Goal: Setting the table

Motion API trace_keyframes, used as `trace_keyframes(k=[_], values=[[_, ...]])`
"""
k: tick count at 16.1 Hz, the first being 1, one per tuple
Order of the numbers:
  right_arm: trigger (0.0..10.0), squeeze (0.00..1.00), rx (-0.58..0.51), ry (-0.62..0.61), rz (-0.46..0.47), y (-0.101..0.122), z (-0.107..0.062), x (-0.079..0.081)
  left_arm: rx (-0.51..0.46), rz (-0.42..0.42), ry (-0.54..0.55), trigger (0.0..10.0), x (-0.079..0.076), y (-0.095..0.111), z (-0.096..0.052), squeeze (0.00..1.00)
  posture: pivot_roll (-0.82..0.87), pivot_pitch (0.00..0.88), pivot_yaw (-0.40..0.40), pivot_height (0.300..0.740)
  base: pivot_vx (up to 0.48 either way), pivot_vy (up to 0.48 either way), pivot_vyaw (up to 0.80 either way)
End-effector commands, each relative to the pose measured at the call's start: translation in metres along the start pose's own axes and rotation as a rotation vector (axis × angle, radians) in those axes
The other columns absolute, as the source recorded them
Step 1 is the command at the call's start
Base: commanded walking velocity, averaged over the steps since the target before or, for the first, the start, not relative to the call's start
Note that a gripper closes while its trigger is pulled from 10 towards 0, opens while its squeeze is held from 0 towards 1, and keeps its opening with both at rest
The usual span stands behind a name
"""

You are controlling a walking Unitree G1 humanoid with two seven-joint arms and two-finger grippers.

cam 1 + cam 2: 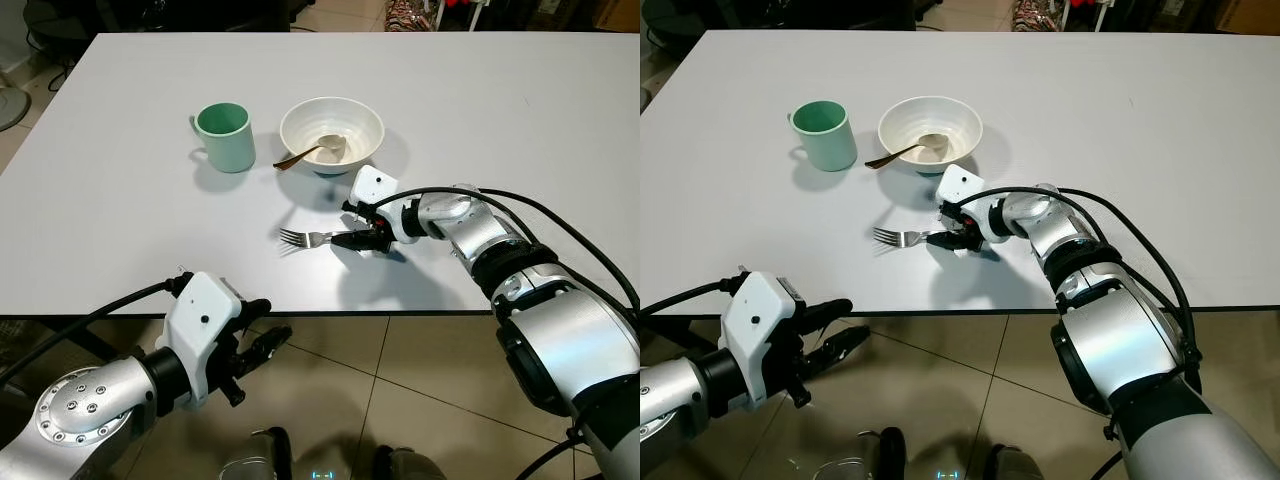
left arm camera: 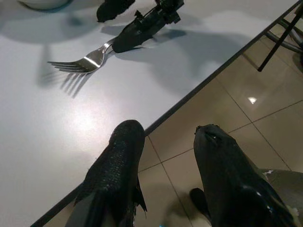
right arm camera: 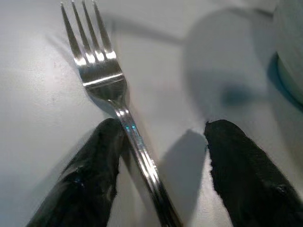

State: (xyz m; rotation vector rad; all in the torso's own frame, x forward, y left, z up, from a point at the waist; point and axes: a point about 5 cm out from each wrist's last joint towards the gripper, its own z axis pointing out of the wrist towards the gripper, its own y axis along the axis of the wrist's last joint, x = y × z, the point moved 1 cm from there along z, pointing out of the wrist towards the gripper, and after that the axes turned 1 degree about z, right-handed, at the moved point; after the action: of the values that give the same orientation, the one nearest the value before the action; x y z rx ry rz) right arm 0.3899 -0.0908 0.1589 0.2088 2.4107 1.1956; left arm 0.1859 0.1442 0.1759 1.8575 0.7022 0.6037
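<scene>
Fork [image 3: 102, 80]: flat on counter [image 1: 120, 220], near bowl [image 1: 331, 128]
Right tool [image 3: 161, 170]: released, fingers straddling fork handle
Left tool [image 2: 175, 175]: released, in front of counter edge

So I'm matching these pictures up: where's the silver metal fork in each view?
Left eye: silver metal fork on the table, below the white bowl.
Right eye: centre-left, same bowl above.
Left wrist: upper left.
Right wrist: centre, between the right gripper fingers.

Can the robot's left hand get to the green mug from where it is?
Probably yes, with a long stretch. The left hand hangs in front of the table edge, and the white tabletop between it and the green mug looks bare.
</scene>
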Motion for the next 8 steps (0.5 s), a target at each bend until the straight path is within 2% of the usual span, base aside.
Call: trace_keyframes(k=[1, 3, 5, 8], values=[[1.5, 0.0, 0.014, 0.031, 0.019, 0.0015, 0.0013, 0.0014, -0.001, 0.017, -0.009, 10.0, -0.0031, 0.0034, -0.0022, 0.0, 0.08, 0.21, 0.027, 0.74, 0.0, 0.0, 0.0], [1.0, 0.0, 0.023, 0.056, 0.04, -0.0011, 0.002, 0.0039, 0.001, 0.017, -0.013, 10.0, -0.0027, 0.0034, -0.0022, 0.0, 0.08, 0.21, 0.027, 0.74, 0.0, 0.0, 0.0], [0.0, 0.0, 0.04, 0.116, 0.071, -0.0059, 0.0018, 0.0088, 0.002, 0.018, -0.017, 10.0, -0.0032, 0.004, -0.0016, 0.0, 0.08, 0.21, 0.027, 0.74, 0.0, 0.0, 0.0], [0.0, 0.0, 0.042, 0.142, 0.106, -0.0054, 0.0003, 0.0087, 0.002, 0.017, -0.027, 10.0, -0.0039, 0.0045, -0.0008, 0.0, 0.08, 0.207, 0.027, 0.74, 0.0, 0.0, 0.0]])
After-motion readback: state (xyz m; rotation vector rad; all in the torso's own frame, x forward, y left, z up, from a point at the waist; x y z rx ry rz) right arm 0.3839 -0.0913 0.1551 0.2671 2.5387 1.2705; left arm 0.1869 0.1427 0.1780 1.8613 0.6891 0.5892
